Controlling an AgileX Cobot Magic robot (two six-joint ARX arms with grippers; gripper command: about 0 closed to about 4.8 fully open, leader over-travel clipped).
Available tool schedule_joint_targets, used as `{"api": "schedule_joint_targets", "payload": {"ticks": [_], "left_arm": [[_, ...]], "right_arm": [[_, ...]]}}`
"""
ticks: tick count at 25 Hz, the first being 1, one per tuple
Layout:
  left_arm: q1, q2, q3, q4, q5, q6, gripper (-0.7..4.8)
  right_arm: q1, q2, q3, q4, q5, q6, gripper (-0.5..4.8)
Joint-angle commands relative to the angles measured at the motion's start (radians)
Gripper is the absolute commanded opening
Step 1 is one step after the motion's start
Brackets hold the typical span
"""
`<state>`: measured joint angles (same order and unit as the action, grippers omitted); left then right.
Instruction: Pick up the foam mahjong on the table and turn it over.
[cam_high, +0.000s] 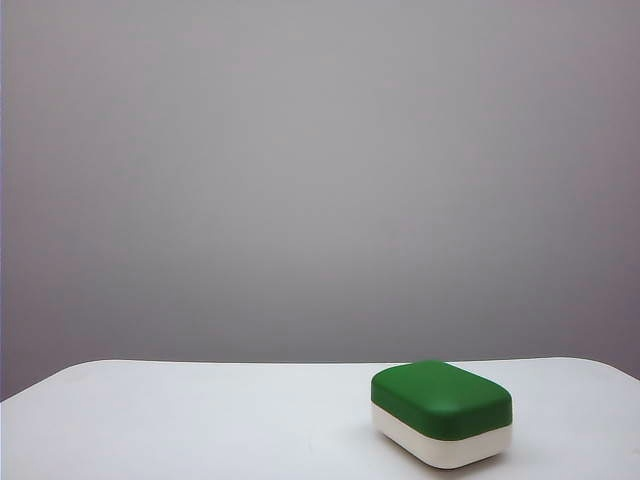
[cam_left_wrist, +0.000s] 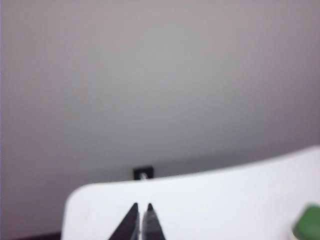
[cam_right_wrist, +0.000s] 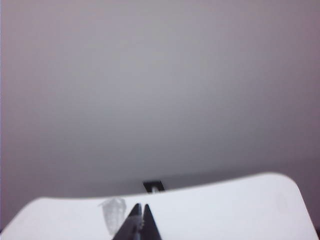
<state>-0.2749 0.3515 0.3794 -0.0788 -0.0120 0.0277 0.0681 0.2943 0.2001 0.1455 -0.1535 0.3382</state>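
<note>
Foam mahjong (cam_high: 441, 413) (green up) on table (cam_high: 200, 420); claws (cam_left_wrist: 142, 206) (cam_right_wrist: 140, 206) closed.

Wall (cam_high: 320, 170): plain grey, filling the background in all views. Socket (cam_left_wrist: 143, 173): small, dark, square, sitting low on the wall, showing in both wrist views.

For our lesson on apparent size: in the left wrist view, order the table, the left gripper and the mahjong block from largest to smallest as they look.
1. Table.
2. Left gripper, shut, high over the table, and the mahjong block: unranked, since both are cut off at the frame edge.
</note>
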Motion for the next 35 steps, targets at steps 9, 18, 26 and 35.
{"api": "schedule_joint_targets", "payload": {"ticks": [9, 18, 26, 35], "left_arm": [[-0.001, 0.404, 0.105, 0.005, 0.241, 0.092, 0.18], [-0.04, 0.425, 0.12, -0.068, 0.314, 0.088, 0.17], [-0.142, 0.428, 0.129, -0.089, 0.343, 0.069, 0.17], [-0.143, 0.434, 0.129, -0.091, 0.392, 0.068, 0.17]], "right_arm": [[-0.019, 0.797, 0.287, 0.083, -0.36, -0.166, 1.33], [-0.014, 1.34, 0.611, 0.022, -0.585, -0.188, 3.2], [-0.01, 1.58, 0.751, -0.162, -0.586, -0.269, 3.2], [0.057, 1.59, 0.75, -0.282, -0.565, -0.365, 3.33]]}}
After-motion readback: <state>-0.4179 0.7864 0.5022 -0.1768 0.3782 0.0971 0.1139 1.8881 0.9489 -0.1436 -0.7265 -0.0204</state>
